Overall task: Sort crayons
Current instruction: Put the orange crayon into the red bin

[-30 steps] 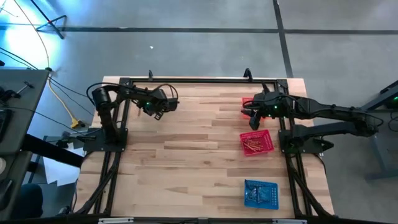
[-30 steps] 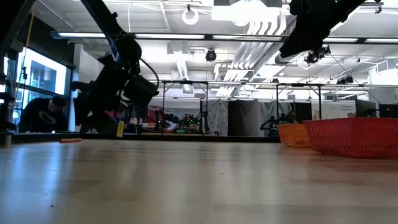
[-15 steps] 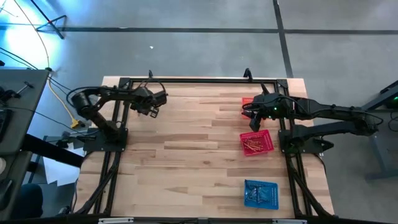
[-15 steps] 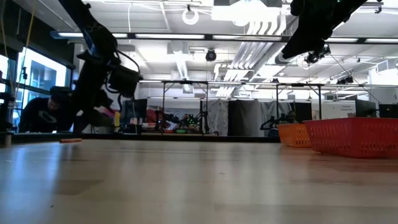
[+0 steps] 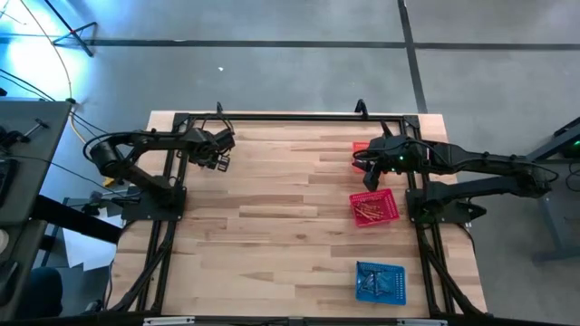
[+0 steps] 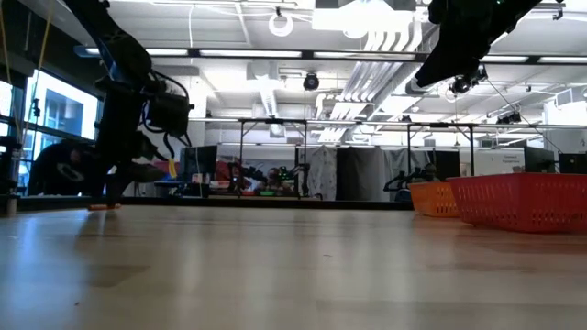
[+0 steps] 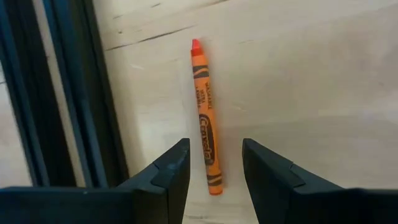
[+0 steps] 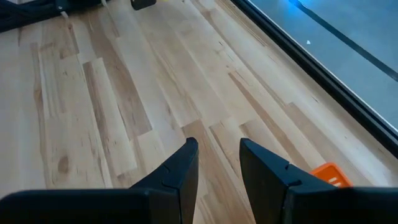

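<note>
The left gripper (image 7: 214, 174) has been swinging back toward the table's (image 5: 272, 217) far-left corner — fingers spread, empty — hovering over an orange crayon (image 7: 205, 124) lying flat, tip pointing away, beside the black frame rail (image 7: 68, 93).

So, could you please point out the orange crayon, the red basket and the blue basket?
orange crayon (image 7: 206, 121), left wrist view, middle of its paper wrapper.
red basket (image 5: 391, 206), high view, its right rim.
blue basket (image 5: 381, 268), high view, its far rim.

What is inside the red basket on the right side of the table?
In the high view, the red basket holds a small pile of thin orange crayons lying on its floor. Whether other crayons lie under that pile cannot be seen.
</note>
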Motion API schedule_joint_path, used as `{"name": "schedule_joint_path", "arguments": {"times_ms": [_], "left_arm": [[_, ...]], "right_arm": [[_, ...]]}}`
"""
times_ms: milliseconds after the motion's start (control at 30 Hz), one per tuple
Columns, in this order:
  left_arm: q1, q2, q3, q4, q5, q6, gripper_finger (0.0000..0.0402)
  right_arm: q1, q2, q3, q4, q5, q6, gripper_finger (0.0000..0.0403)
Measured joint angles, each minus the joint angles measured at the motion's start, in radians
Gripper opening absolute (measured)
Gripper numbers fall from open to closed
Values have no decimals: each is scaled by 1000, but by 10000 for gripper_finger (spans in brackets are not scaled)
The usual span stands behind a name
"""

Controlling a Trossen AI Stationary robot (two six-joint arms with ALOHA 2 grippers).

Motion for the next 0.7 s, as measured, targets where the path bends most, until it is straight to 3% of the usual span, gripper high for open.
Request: {"name": "schedule_joint_path", "arguments": {"times_ms": [267,533,700], "left_arm": [[80,-5,-46,103,103,40,133],[135,-4,-45,100,154,65,131],[158,-3,-45,95,164,72,90]], "right_arm": [[0,0,0,0,1,9,113],[0,0,0,0,1,11,113],[0,0,0,0,1,11,113]]}}
